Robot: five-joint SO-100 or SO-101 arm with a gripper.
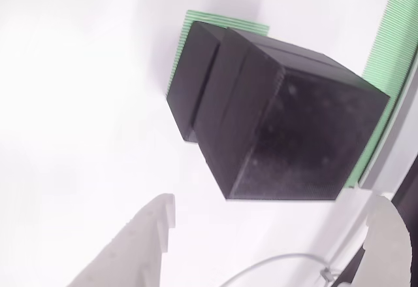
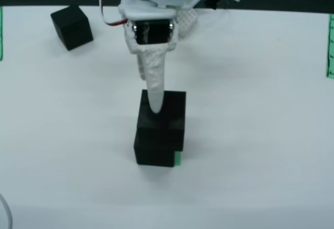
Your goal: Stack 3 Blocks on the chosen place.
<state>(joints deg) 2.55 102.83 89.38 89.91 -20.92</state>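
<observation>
Directly below your claw [image 2: 155, 104], in the view from the front, two blocks stand stacked on the white tabletop [image 2: 250, 135]: the upper block [image 2: 163, 115] sits on the lower block [image 2: 154, 148], shifted a little toward the right of that view so the two faces do not line up. A sliver of the striped green patch [image 2: 178, 159] peeks out at the lower block's right foot, so the stack rests on the chosen place. You can see the claw's white finger [image 2: 152, 83] hanging point-down, its tip in front of the upper block's top face; whether it touches the block cannot be told from that angle. In the view that rides on the claw, the upper block [image 1: 294, 136] lies ahead, between and beyond the two pale fingertips, with the lower block [image 1: 192, 81] behind it and the striped patch [image 1: 225, 23] showing past its far edge. There the left finger [image 1: 140, 241] and the right finger [image 1: 390, 244] stand spread wide apart with bare tabletop between them, so your claw is open and grips nothing. Well apart from the claw, toward the upper left of the front view, a third block [image 2: 72, 26] lies loose on the tabletop, turned at an angle. A green strip [image 1: 385, 51] runs along the right side of the claw-mounted view.
</observation>
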